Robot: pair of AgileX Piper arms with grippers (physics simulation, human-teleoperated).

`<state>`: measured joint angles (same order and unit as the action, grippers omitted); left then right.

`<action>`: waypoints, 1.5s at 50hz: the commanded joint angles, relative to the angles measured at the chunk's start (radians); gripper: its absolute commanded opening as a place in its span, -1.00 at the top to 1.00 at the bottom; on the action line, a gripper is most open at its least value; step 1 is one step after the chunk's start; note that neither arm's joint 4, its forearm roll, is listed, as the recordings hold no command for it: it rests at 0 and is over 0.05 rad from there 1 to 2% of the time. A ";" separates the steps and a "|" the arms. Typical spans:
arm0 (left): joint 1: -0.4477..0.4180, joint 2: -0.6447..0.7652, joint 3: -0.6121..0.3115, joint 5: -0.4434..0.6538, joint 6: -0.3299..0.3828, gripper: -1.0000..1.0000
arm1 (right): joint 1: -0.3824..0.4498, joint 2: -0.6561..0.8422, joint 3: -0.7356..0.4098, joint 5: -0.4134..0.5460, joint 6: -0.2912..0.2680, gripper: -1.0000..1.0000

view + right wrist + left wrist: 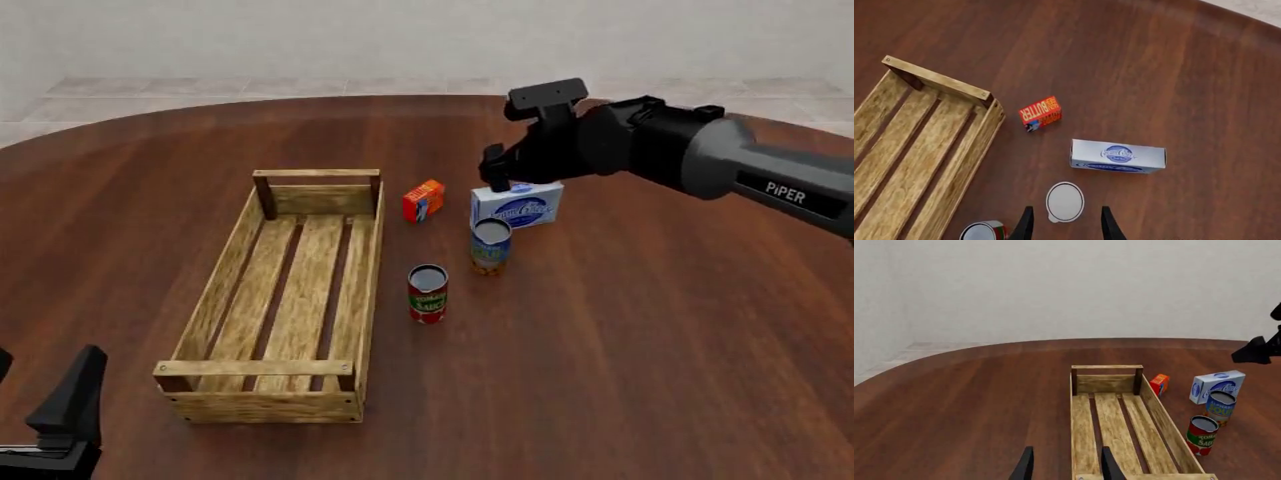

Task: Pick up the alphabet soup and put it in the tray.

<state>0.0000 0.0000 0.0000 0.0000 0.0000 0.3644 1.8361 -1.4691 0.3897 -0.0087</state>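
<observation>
Your right gripper (1065,225) is open, empty, above the soup (1065,201). Drop straight; height seems ample. Avoid the box (1117,156).

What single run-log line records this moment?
right gripper: open, above alphabet soup | left gripper: open, idle | tray: no can inside

Front view sits high on the arms' side, looking forward and down over the round dark-brown wooden table (641,380). Left wrist view is low near the table edge, facing level along the long light wooden slatted crate (1117,430) toward the far wall. Right wrist view looks steeply down from close above; all three share the crate (914,150) and the white-and-blue carton (1117,156).
</observation>
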 commanded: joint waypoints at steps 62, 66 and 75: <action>0.000 0.000 0.000 0.000 0.000 -1.00 | -0.005 0.103 -0.031 -0.031 0.009 -1.00; 0.000 0.000 0.000 0.000 0.000 -1.00 | -0.001 0.111 -0.036 -0.032 0.009 -1.00; 0.000 0.000 0.000 0.000 0.000 -1.00 | 0.009 0.126 -0.044 -0.033 0.012 -1.00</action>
<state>0.0000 0.0000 0.0000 0.0000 0.0000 0.3645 1.9469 -1.5043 0.3579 0.0004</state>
